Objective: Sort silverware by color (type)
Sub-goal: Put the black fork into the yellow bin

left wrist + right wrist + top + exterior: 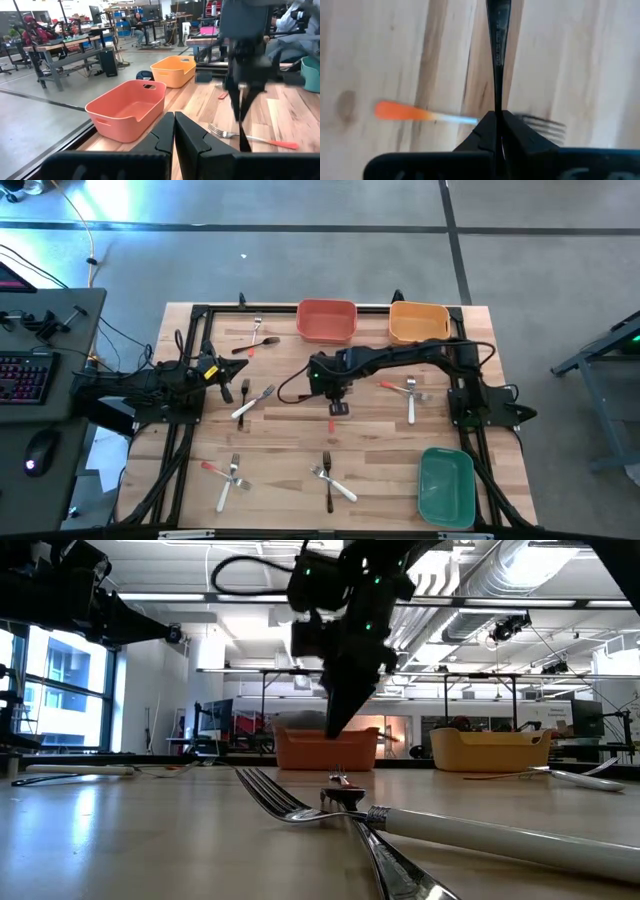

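Pale wooden tabletop (280, 450), red-orange bin (326, 321) and yellow bin (418, 321) at the far edge, green bin (446, 486) in the near right corner, forks (252, 402) scattered singly and crossed across the middle and near edge

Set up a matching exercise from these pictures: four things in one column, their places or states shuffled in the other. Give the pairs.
Things:
1. red bin
2. green bin
3. left gripper
4. right gripper

Places or states:
A. shut on a black fork, above an orange-handled fork
B. alone by a table corner
C. shut, holding nothing
D. next to the yellow bin

Pairs: 1-D, 2-B, 3-C, 4-A
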`<state>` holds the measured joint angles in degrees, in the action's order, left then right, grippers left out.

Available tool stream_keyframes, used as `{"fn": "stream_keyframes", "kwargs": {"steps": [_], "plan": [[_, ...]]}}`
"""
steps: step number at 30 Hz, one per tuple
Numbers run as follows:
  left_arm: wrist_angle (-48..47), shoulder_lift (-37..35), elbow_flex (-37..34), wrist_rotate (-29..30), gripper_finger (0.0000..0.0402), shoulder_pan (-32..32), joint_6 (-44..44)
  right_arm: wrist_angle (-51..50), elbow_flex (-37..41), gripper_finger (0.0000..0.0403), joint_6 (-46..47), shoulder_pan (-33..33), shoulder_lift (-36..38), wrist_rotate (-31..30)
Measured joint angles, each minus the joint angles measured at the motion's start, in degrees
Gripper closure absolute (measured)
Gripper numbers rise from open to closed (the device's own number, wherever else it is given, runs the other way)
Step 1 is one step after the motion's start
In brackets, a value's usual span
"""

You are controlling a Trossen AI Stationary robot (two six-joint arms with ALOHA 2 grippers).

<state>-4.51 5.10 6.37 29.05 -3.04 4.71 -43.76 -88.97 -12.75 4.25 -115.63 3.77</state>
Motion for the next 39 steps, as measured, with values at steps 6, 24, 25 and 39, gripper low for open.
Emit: {"fn": "stream_keyframes", "kwargs": {"steps": [6, 24, 25, 39], "plan": [[0.39, 0.0, 0.0, 0.01, 0.0397, 0.0, -0.01, -8.13, -0.04, 0.0403, 2.75, -0.28, 6.29, -8.92], [0.91, 0.0, 0.0, -0.03, 0.0397, 0.01, 0.0, -9.6, 27.86, 0.0403, -1.62, 12.89, 36.92, -28.18], [1.06, 0.0, 0.0, -0.2, 0.0397, -0.01, 0.02, -8.06, 30.43, 0.0403, -3.12, 15.16, 39.56, -28.2], [1.13, 0.0, 0.0, -0.45, 0.0397, 0.0, 0.02, 12.33, 47.75, 0.0403, -24.48, 42.51, 47.88, -22.12]]}}
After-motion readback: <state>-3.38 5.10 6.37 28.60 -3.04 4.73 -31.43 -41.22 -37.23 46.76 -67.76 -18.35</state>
